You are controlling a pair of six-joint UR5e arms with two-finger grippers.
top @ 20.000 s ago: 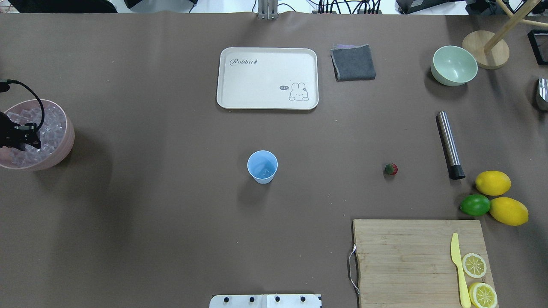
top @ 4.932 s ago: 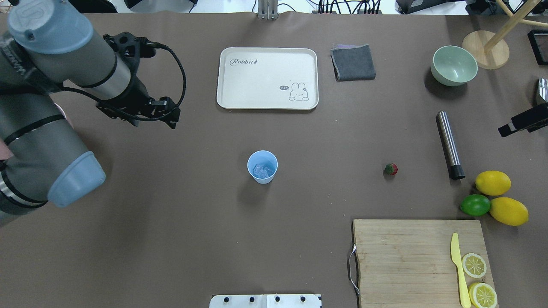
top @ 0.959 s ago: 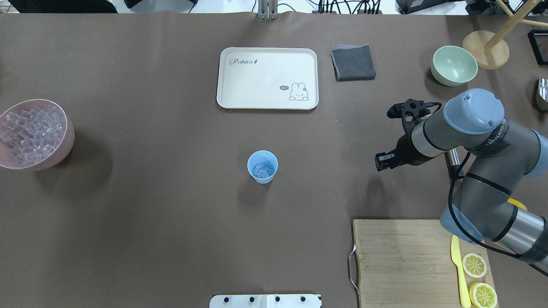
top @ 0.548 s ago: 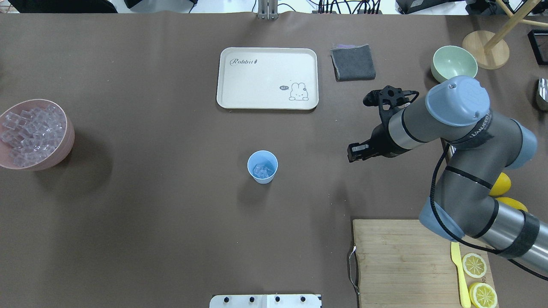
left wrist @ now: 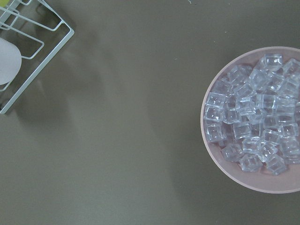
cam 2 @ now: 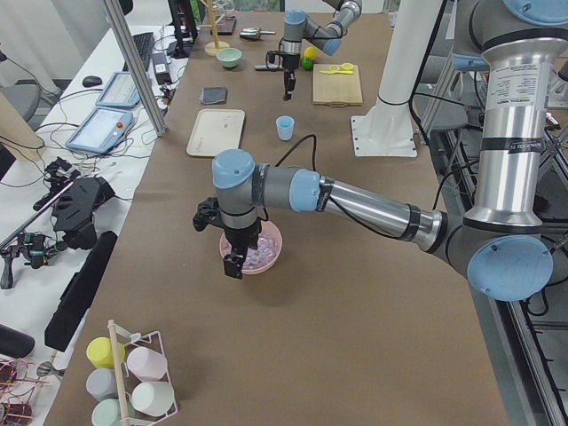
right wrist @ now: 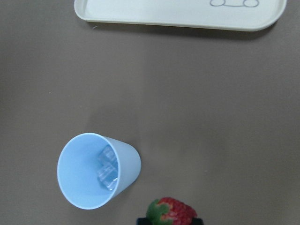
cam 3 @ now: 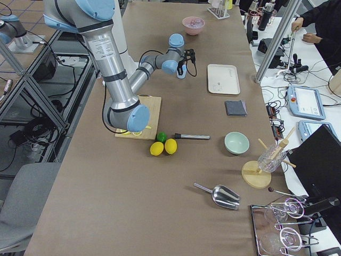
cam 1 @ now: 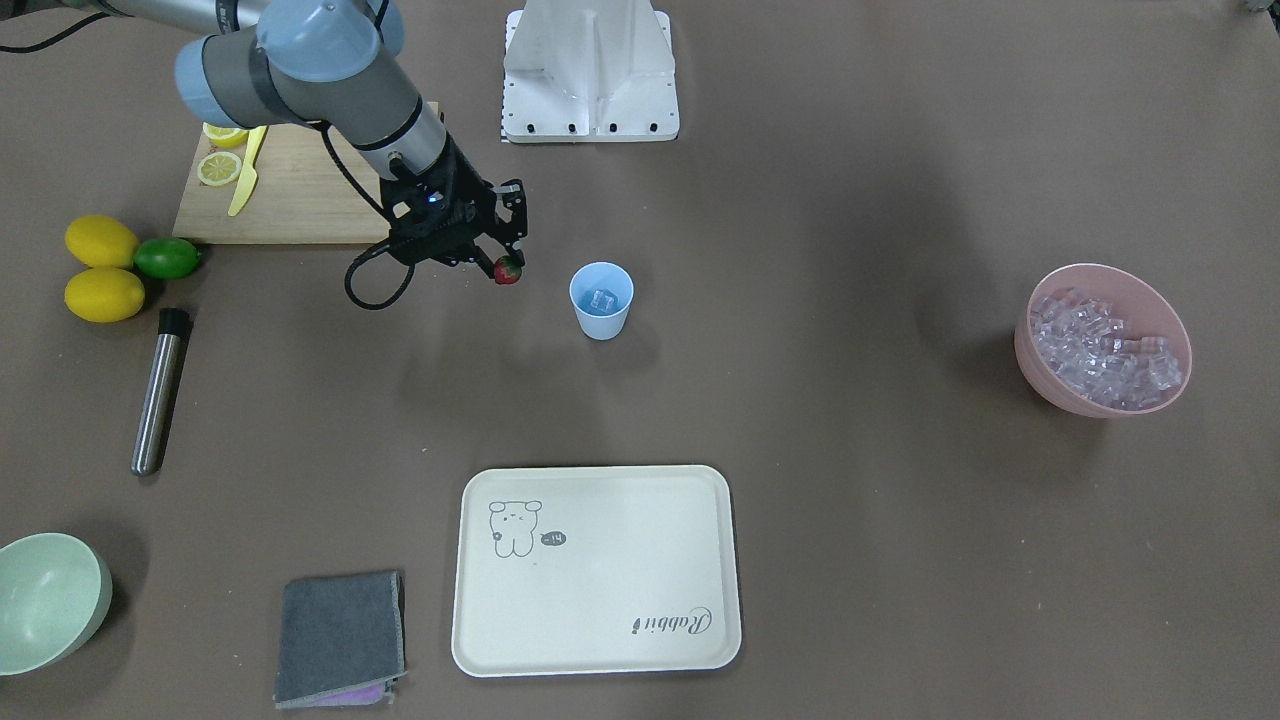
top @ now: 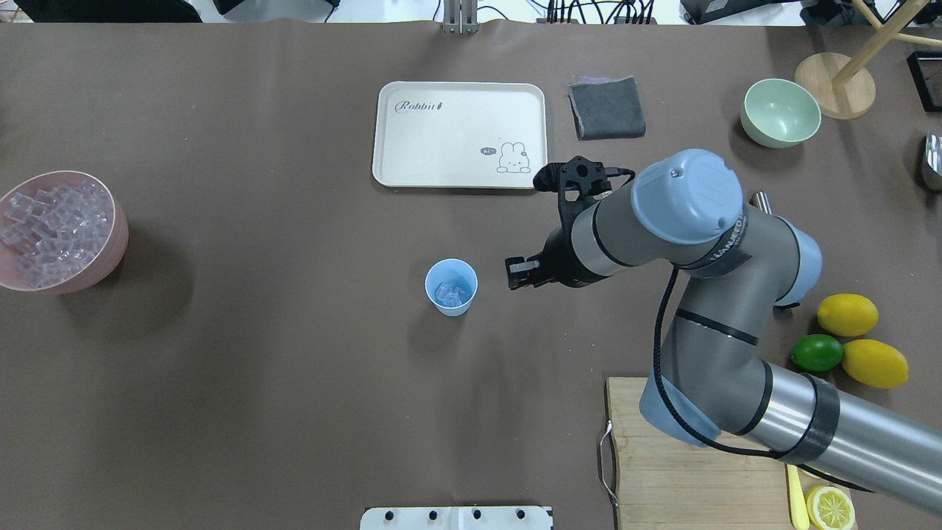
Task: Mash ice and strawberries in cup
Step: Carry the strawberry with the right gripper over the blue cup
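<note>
The light blue cup (top: 451, 287) stands upright mid-table with a few clear ice cubes (right wrist: 107, 171) in its bottom. My right gripper (cam 1: 507, 266) is shut on the small red strawberry (cam 1: 508, 271) and holds it above the table just beside the cup (cam 1: 601, 300), apart from it. The right wrist view shows the strawberry (right wrist: 171, 212) at the bottom edge, next to the cup (right wrist: 96, 171). In the overhead view the gripper (top: 515, 273) hides the berry. My left gripper (cam 2: 232, 264) shows only in the exterior left view, over the pink bowl's near rim; it is wide open.
The pink bowl (top: 118, 243) full of ice (left wrist: 253, 136) sits at the far left. A cream tray (top: 460, 132), a grey cloth (top: 607, 108) and a pale green bowl (top: 780, 112) lie beyond. A steel muddler (cam 1: 157, 395), lemons, a lime (top: 817, 353) and a cutting board (top: 662, 486) are at the right.
My right arm has swung left across the table with the strawberry, from its old spot to beside the cup. The left arm has left the overhead view.
</note>
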